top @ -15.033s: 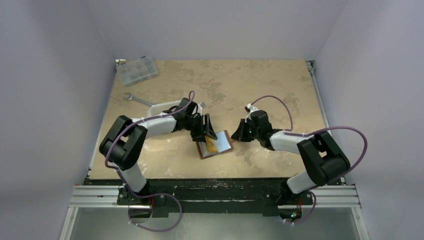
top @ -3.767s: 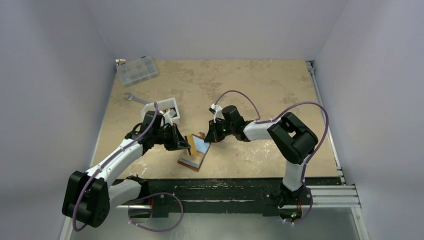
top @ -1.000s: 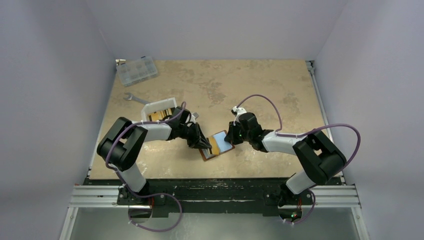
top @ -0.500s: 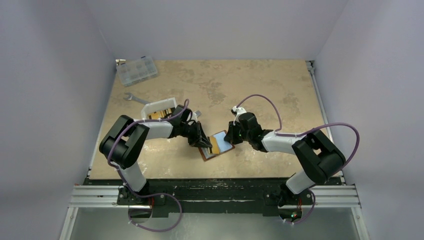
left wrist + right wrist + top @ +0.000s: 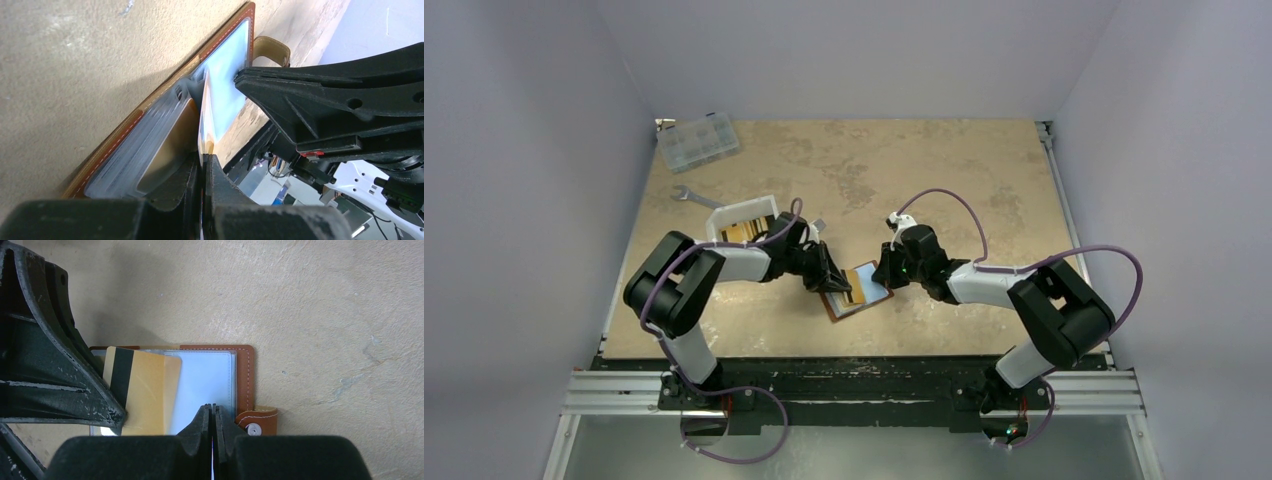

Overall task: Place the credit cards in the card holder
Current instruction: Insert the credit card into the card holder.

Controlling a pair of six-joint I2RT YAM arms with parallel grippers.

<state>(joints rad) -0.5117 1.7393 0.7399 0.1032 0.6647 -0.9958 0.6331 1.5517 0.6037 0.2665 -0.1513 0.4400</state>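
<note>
The card holder [image 5: 849,306] is lying open on the table [image 5: 924,170], with a card [image 5: 145,390] standing tilted over its left half. The tray [image 5: 742,215], the wrench [image 5: 692,196] and the compartment box [image 5: 697,140] are sitting behind it, leftward, each farther back.

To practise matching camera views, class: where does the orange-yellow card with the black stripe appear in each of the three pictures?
Top external: the orange-yellow card sits just below the picture's centre.
Left wrist: the card stands edge-on at centre, pinched in the left end effector.
Right wrist: the card lies left of centre, stripe on its left.
Shared landmark: the brown card holder beneath it, in all three.
</note>
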